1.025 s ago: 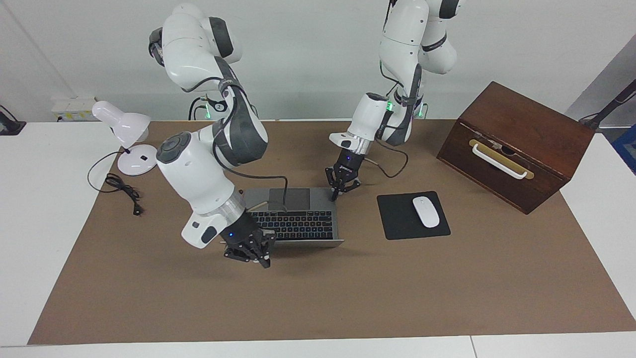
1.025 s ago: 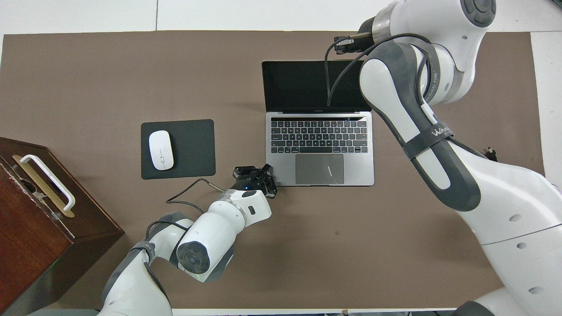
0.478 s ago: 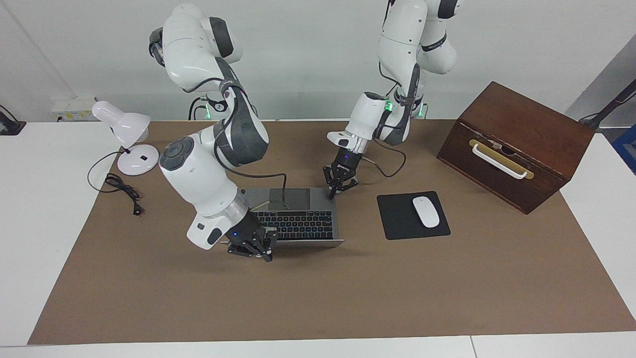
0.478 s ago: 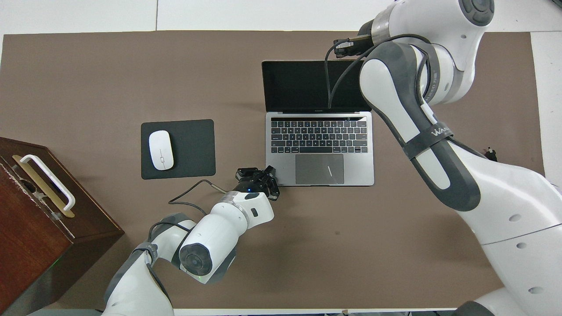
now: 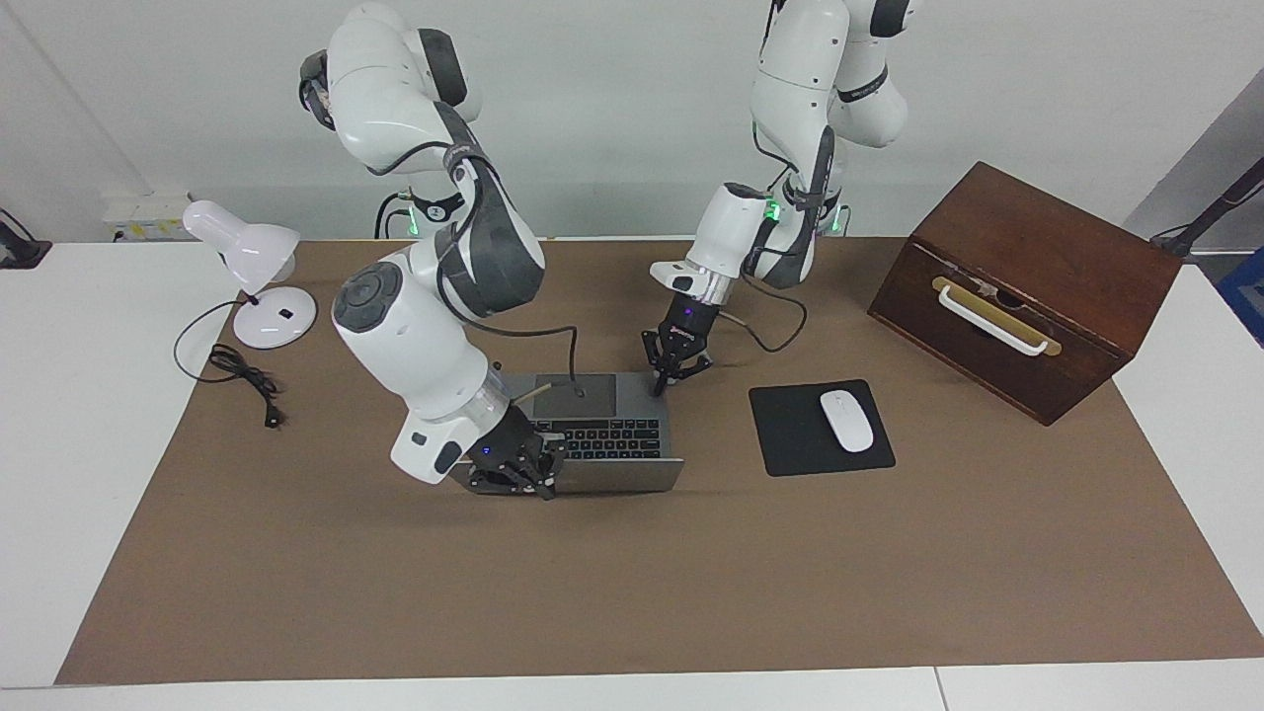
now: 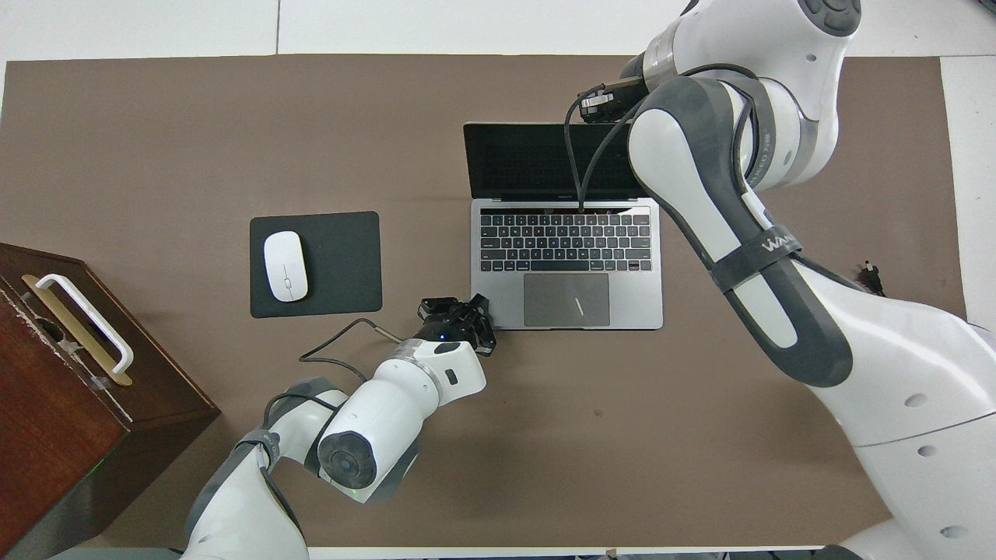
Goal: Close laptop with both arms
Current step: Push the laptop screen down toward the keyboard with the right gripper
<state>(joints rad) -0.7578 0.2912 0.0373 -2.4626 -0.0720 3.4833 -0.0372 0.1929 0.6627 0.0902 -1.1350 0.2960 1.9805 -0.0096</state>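
So the laptop [image 5: 602, 434] sits in the middle of the brown mat [image 5: 691, 592], with its lid partway up and tilted back, away from the robots – you can see the black keyboard and grey trackpad plain as day from above.

The right gripper [image 5: 518, 479] is against the back of the lid, near the lid's corner toward the right arm's end of the table. Its fingertips are pinched together and it isn't gripping anything – just pressed against the lid. The right arm [image 6: 747, 233] arches over that side of the laptop to get there.

The left gripper [image 5: 674, 363] is down at the laptop's base, at the corner nearest the robots on the left arm's end, right by the trackpad. Fingertips are together there too, nothing held. Whether the tip touches the corner or sits just beside it I can't tell.

Other stuff on the table: a black mouse pad [image 5: 790, 434] with a white mouse [image 5: 847, 421] on it beside the laptop, a wooden box [image 5: 1027, 286] with a white handle toward the left arm's end, and a white desk lamp [image 5: 252, 272] at the right arm's end.
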